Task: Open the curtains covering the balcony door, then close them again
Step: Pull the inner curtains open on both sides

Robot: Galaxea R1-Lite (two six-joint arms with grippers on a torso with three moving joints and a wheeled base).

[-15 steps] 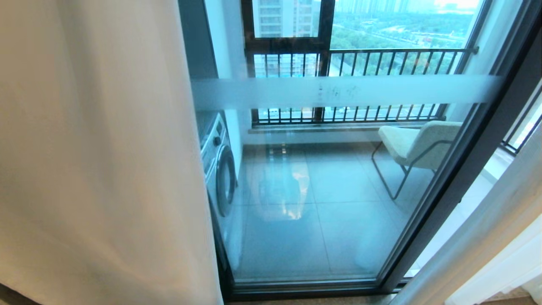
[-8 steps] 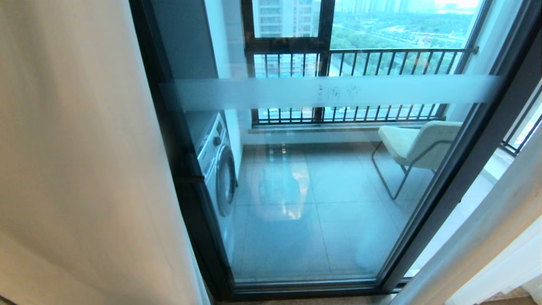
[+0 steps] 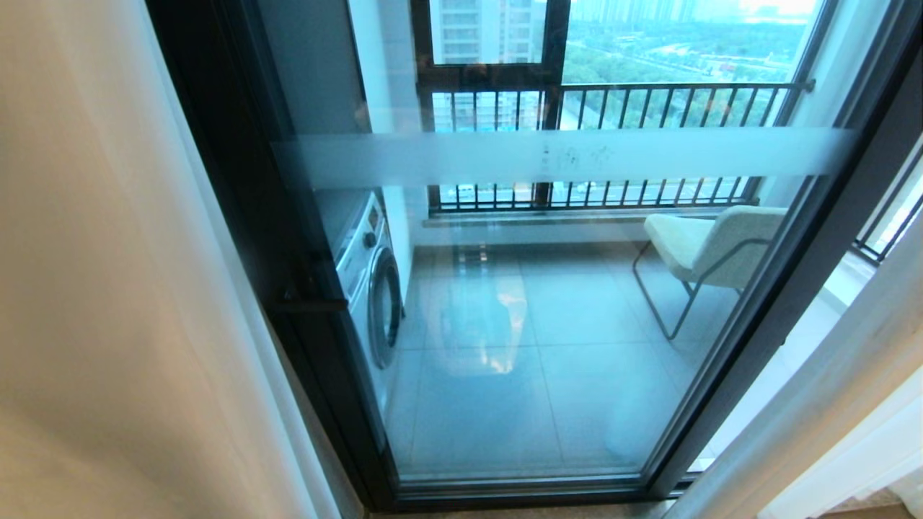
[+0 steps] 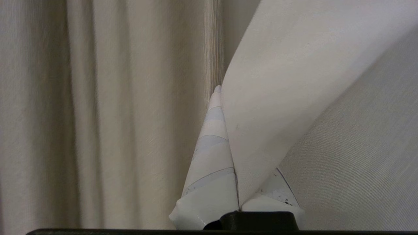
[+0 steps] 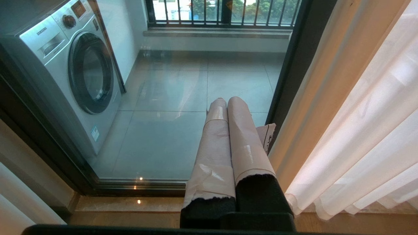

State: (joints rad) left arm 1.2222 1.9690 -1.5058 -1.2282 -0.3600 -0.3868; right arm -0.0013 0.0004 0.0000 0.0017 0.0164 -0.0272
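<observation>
Beside the door, on its left, the curtain has slid further aside since a second ago, uncovering the dark frame. The left gripper is clamped on the fabric; the right gripper, parked, is together. Opening seems nearly done.

A front-loading washing machine stands on the balcony's glossy grey floor tiles, which mirror the pale daylight. Across the tiles from the washing machine sits a light cushioned chair on a thin metal frame, and behind both, past a low sill, runs a black-barred railing window looking over trees and tall buildings. A white wall rises just behind the washing machine, beside the window's dark frame.
</observation>
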